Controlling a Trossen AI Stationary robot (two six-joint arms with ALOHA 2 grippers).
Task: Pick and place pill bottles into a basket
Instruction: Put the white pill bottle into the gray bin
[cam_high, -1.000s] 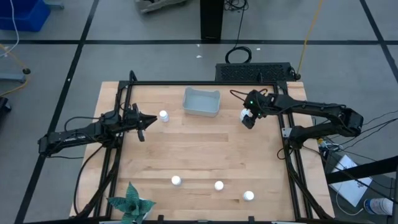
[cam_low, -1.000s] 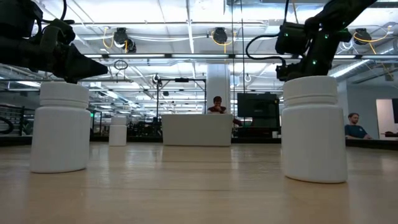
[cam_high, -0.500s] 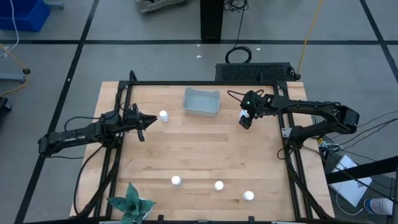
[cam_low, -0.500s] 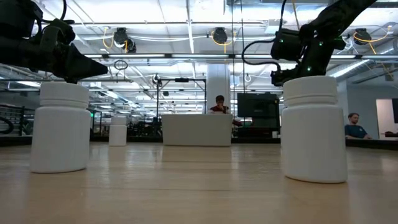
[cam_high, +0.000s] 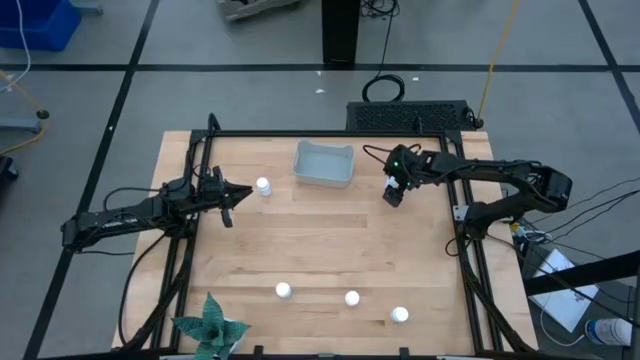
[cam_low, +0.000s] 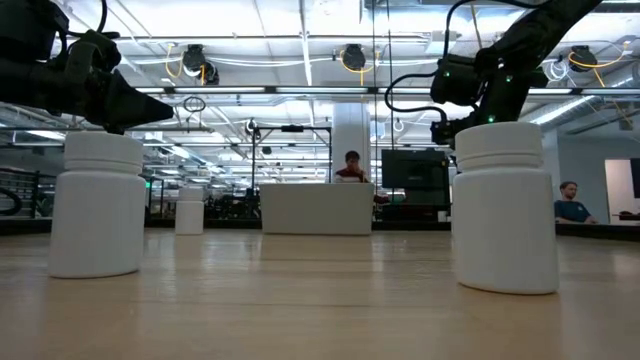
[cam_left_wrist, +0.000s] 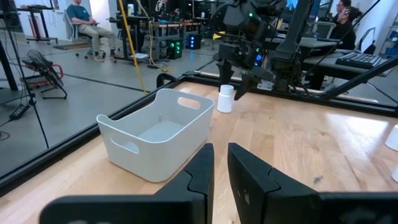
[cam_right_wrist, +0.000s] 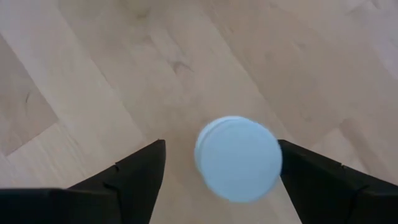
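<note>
On the pale wood-grain desk sits a shallow, round-cornered grey-blue basket, with small white round-capped cylinders scattered about. The right tool hangs with fingers spread directly above one bottle, which stands between them, untouched, just right of the basket. The left tool, nearly closed, waits beside another bottle. Three bottles stand along the desk's near edge.

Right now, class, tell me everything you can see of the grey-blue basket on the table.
The basket is a small, shallow rectangular bin, pale grey-blue, of what looks like smooth plastic, with rounded corners and slot handles cut into its end walls. It sits upright and flat on the wooden table near the far edge, a little left of centre. It looks empty. No bottle or gripper touches it.
</note>
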